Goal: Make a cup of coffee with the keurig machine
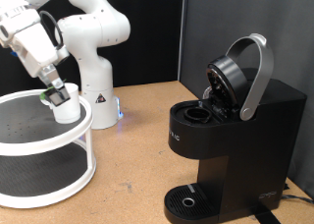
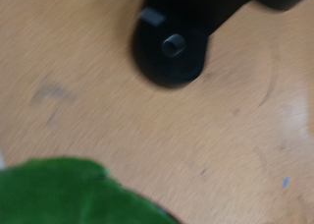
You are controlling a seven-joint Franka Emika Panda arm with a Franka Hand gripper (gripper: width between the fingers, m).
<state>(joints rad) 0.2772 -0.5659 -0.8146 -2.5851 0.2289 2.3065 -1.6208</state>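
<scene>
The hand (image 1: 54,93) hangs over the open tabletop, nearer the fixed camera than the white two-tier stand (image 1: 39,155) at the left and the cup (image 1: 67,108) on its top tier, pinching a green-topped pod (image 1: 49,92). The keurig machine (image 1: 231,136) stands on the tabletop (image 1: 137,145) at the right, lid (image 1: 235,75) raised.

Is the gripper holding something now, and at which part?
The gripper seems to hold a small pod with a green top; the exact place of the hold cannot be told.
</scene>
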